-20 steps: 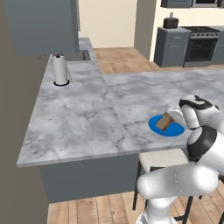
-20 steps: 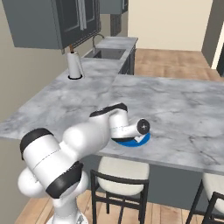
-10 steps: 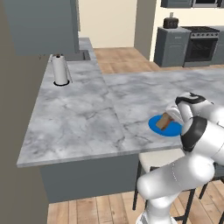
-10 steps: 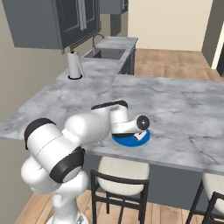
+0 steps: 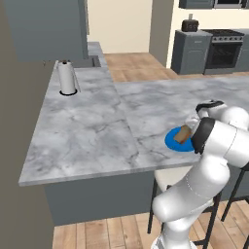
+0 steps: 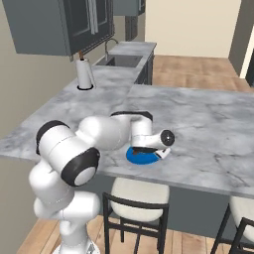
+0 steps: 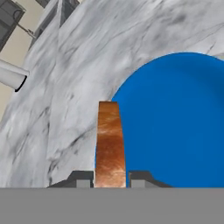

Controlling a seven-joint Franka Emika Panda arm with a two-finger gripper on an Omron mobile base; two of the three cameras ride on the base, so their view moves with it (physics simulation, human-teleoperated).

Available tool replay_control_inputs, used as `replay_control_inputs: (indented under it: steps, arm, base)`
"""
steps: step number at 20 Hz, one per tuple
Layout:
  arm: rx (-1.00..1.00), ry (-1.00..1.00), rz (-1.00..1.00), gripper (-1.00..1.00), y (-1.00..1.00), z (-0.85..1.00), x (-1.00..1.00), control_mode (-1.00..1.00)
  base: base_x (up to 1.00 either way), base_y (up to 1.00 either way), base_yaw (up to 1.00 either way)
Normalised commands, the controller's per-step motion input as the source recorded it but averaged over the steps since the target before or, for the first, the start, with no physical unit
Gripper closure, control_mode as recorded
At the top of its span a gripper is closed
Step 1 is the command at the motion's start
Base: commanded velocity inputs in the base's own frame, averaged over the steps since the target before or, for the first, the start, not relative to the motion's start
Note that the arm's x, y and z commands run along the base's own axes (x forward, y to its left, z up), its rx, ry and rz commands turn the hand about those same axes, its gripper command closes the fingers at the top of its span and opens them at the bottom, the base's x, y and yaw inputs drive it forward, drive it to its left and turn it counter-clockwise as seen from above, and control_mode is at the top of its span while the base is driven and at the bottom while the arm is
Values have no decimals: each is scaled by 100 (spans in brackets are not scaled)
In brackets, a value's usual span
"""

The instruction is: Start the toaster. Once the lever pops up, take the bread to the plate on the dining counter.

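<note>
Status: late stage, delivery underway. The bread (image 7: 108, 142) is clenched edge-on between the two tips of the gripper (image 7: 110, 178), which are closed tight against its faces. In the hand view the slice stands upright over the near-left rim of the plate (image 7: 183, 122), partly over blue, partly over marble.

Location: the plate sits near the near edge of the dining counter (image 5: 92, 131), above a stool (image 6: 139, 193). In the left base view the bread (image 5: 183, 133) shows as a small brown block tilted over the plate (image 5: 174, 142), right beside the wrist.

Judged done: the toasting and the carry to the island. A toaster (image 5: 189, 24) stands far off on the back cabinet by the oven (image 5: 222, 48). Left: lower and release the slice so it lies on the plate, then back the hand away. Whether the bread's lower edge touches the plate yet, cannot tell.

View differences: the hand view gives the grip and the bread's edge-on pose. The right base view has the arm covering the bread, leaving a blue crescent of plate (image 6: 141, 157). Both base views show the paper towel roll (image 5: 66, 78) far left.
</note>
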Motion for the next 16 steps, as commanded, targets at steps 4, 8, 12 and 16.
replay_control_inputs:
  steps: [4, 8, 12, 16]
  arm:
    - [0, 0, 0, 100, -1, -15, 14, -100]
    - [0, 0, 0, 100, 0, -9, 8, -100]
    - [0, 0, 0, 100, 0, 0, 0, -100]
    - [0, 0, 0, 100, 0, 0, 0, -100]
  base:
    - [0, 0, 0]
    - [0, 0, 0]
    - [0, 0, 0]
    - [0, 0, 0]
